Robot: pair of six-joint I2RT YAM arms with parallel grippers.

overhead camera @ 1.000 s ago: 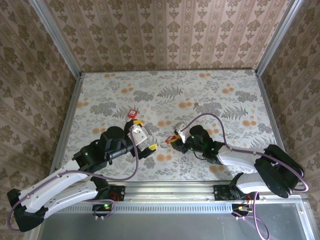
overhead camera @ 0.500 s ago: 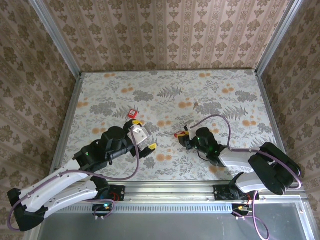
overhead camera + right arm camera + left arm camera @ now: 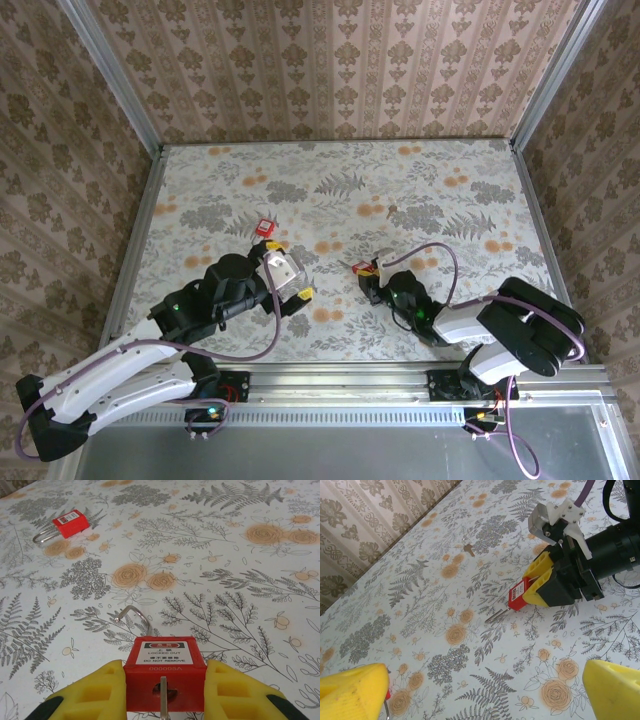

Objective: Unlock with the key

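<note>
This is looking like a robotics lab cell: beige damask-papered wall panels (image 3: 330,60) and aluminium frame posts (image 3: 112,78) are enclosing a floral-printed desk (image 3: 450,180).

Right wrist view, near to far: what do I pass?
Nearest, the red padlock clamped in the right hand → its metal shackle → bare patterned table → second red padlock, far left.

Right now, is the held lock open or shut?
Open, it seems: the lock in the right gripper has its shackle turned aside, with one end free of the body.
</note>
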